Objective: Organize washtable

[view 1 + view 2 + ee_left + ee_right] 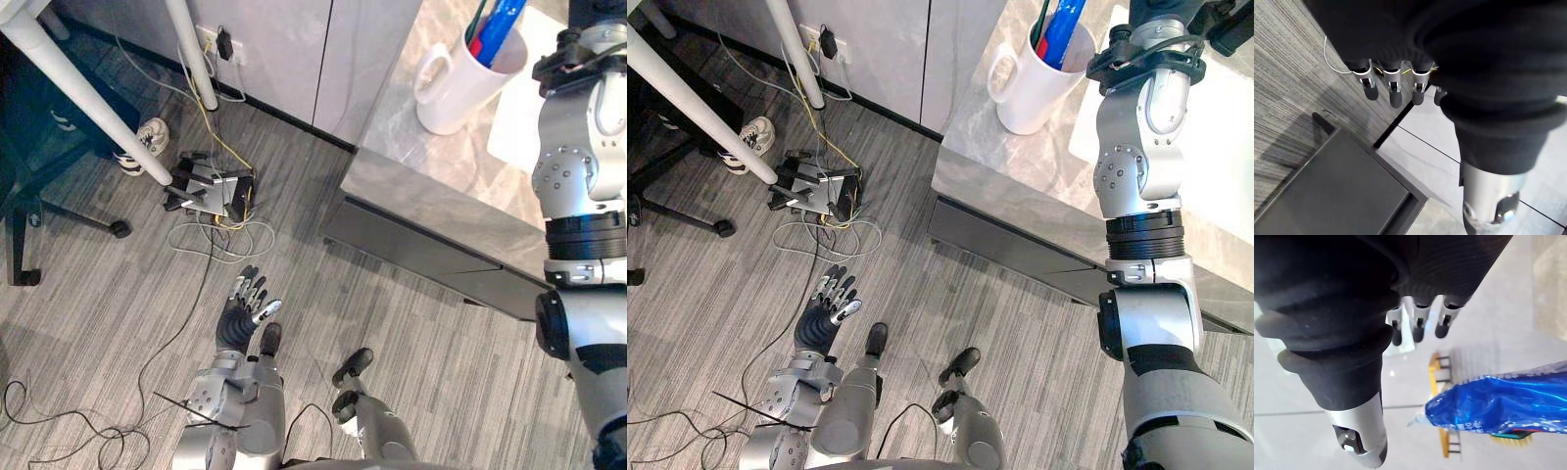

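The white mug (pixel 453 86) with the blue tube (pixel 1498 401) upright in it stands on the surface (pixel 421 186), upper right; the right hand (pixel 1418 330), fingers apart and empty, is nearer; the left hand (pixel 250 304) hangs relaxed, lower left.

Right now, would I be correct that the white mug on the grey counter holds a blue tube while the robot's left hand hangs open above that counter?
Not quite: the left hand hangs open above the floor, well clear of the counter, as the left eye view shows. The white mug does stand on the grey counter and holds a blue tube.
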